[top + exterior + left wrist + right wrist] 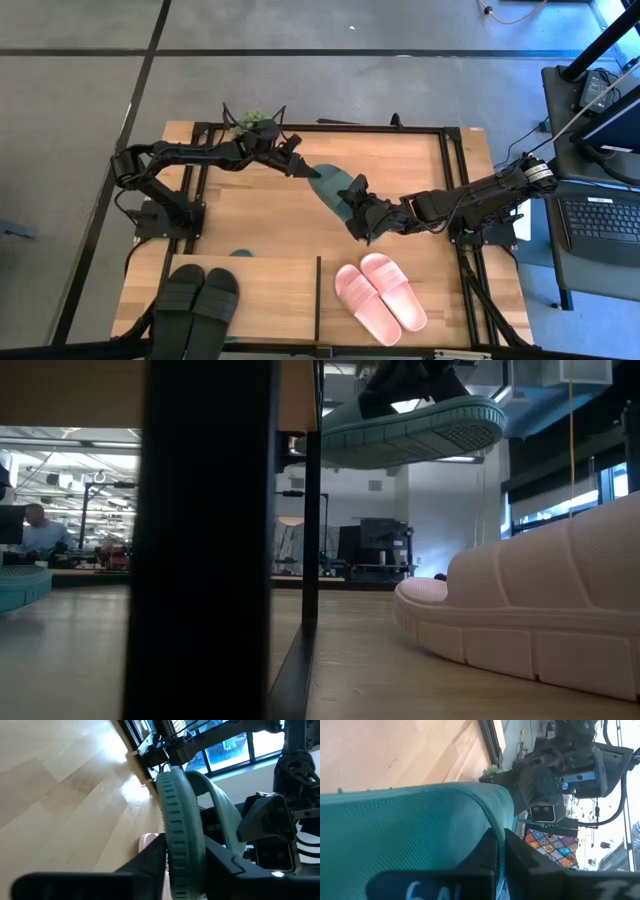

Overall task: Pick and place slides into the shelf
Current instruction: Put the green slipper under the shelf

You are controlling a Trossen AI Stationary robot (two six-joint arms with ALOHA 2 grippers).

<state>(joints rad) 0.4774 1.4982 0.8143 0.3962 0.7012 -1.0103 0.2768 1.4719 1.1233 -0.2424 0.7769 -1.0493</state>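
Look up above the middle of the bench [260,215]: one dark green slide [335,190] hangs in the air between your two arms. Your right gripper [358,222] has its jaws clamped on the strap end of it. Your left gripper [300,166] is at the other end, with a jaw on each side of the sole edge, closed up against it. In the low view you can see the ribbed sole high over the wood, with lots of open room under it.

The shelf [265,290] sits at the near edge of the bench. The black slides [198,300] lie on its top board at the left end. A bit of another green slide [240,253] peeks out at the shelf's far edge. The pink slides [380,295] lie on the bench just right of the thin black divider [318,297], near the front edge. The wood between the arms and the shelf is bare
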